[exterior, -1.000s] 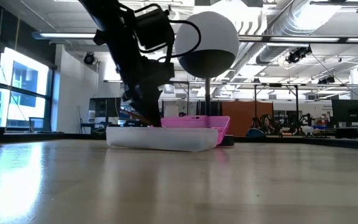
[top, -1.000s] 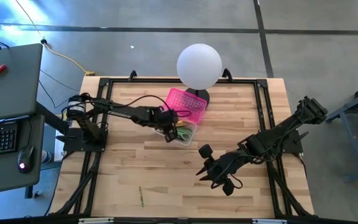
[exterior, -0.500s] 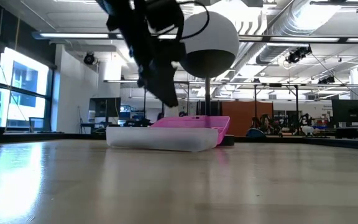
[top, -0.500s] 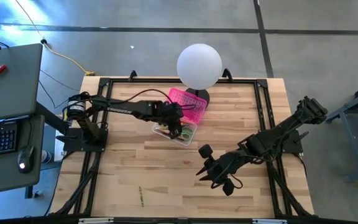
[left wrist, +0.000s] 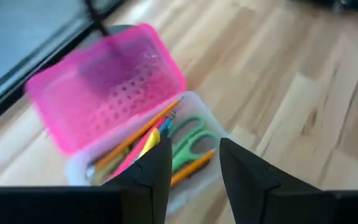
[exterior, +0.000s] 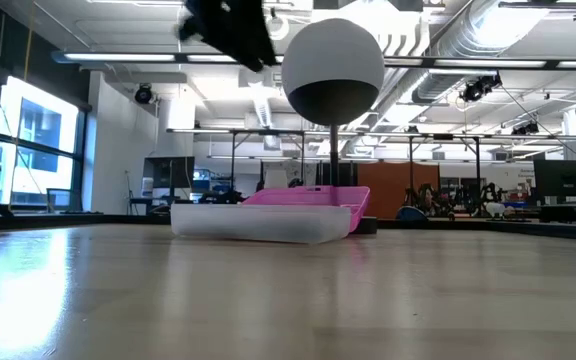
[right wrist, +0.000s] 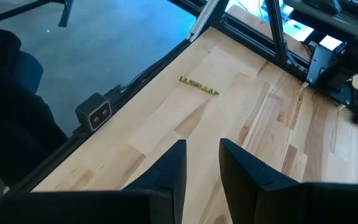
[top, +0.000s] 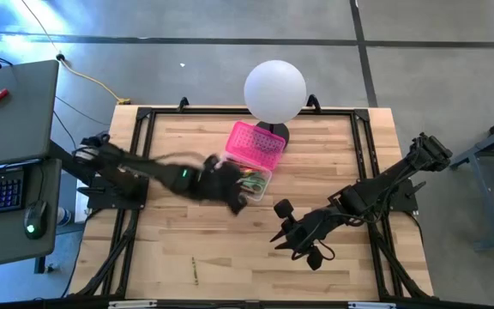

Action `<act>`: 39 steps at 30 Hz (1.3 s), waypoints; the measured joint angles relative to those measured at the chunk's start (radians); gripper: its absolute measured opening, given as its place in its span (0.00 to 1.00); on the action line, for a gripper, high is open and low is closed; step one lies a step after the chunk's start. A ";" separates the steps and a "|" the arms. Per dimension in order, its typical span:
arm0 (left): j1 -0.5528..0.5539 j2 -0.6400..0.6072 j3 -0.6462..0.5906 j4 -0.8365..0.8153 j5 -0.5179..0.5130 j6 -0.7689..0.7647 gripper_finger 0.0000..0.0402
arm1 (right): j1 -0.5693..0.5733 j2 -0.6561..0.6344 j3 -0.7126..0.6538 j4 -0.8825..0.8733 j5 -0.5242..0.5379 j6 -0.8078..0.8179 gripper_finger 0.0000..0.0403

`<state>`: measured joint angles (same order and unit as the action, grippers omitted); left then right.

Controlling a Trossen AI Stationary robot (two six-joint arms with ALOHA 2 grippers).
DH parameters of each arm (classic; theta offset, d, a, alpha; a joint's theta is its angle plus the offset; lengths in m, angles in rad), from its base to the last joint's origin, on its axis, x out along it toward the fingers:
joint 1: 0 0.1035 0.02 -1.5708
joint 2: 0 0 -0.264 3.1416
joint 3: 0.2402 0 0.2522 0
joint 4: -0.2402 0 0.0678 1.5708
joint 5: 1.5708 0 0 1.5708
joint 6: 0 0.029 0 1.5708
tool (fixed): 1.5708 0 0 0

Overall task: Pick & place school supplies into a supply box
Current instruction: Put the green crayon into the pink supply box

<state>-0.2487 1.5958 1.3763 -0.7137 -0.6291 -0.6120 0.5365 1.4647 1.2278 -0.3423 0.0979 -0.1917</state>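
**Reading the box, its load and the last stray crayon**

Judging the supply box (top: 249, 166) first: you have a light, thin-walled plastic case sitting on the surface (top: 230, 257) just in front of the white globe lamp (top: 274, 90). Its pink lid (left wrist: 104, 87) is thrown open toward the lamp. It will likely slide if nudged, so push on nothing. Its long axis runs diagonally across the surface in the high view.

The pencils and pens (left wrist: 135, 140) inside lie along that axis, with the green-handled scissors (left wrist: 188, 142) beside them.

One thin crayon (right wrist: 199, 86) lies alone near the front left edge, well apart from the box. It looks light, stiff and prone to roll; take it mid-shaft, across its length.

Your left gripper (left wrist: 191, 165) hovers above the box, fingers apart and empty. Your right gripper (right wrist: 201, 168) waits front right, fingers slightly parted, holding nothing
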 joint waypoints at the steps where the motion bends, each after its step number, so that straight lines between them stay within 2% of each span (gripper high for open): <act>1: -0.050 -0.001 0.000 -0.038 -0.067 -0.101 0.41 | 0.000 0.000 0.000 0.001 0.000 0.000 0.18; 3: -0.165 0.004 -0.002 -0.115 -0.195 -0.305 0.41 | 0.000 0.000 0.000 0.010 0.000 0.000 0.18; 7: -0.381 0.075 -0.038 -0.156 -0.414 -0.678 0.41 | 0.000 0.000 0.000 0.018 0.000 0.000 0.18; 9: -0.461 0.120 -0.046 -0.151 -0.475 -0.829 0.41 | 0.000 0.000 0.000 0.017 0.000 0.000 0.18; 12: -0.541 0.186 -0.047 -0.172 -0.490 -1.018 0.41 | 0.000 0.000 0.000 0.018 0.000 0.000 0.18; 14: -0.575 0.235 -0.049 -0.183 -0.479 -1.124 0.41 | 0.000 0.000 0.000 0.018 0.000 0.000 0.18; 20: -0.645 0.291 -0.050 -0.186 -0.441 -1.263 0.41 | 0.000 0.000 0.000 0.022 0.000 0.000 0.18; 22: -0.659 0.289 -0.049 -0.187 -0.383 -1.271 0.41 | 0.000 0.000 0.000 0.022 0.000 0.000 0.18; 27: -0.676 0.282 -0.049 -0.159 -0.160 -1.283 0.41 | 0.000 0.000 0.000 0.022 0.000 0.000 0.18; 32: -0.675 0.282 -0.049 -0.149 -0.103 -1.354 0.41 | 0.000 0.000 0.000 0.022 0.000 0.000 0.18; 39: -0.676 0.283 -0.049 -0.192 0.036 -1.567 0.41 | 0.000 0.000 0.000 0.022 0.000 0.000 0.18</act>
<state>-0.9249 1.8787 1.3277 -0.9061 -0.5931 -2.1792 0.5365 1.4647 1.2278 -0.3199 0.0978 -0.1917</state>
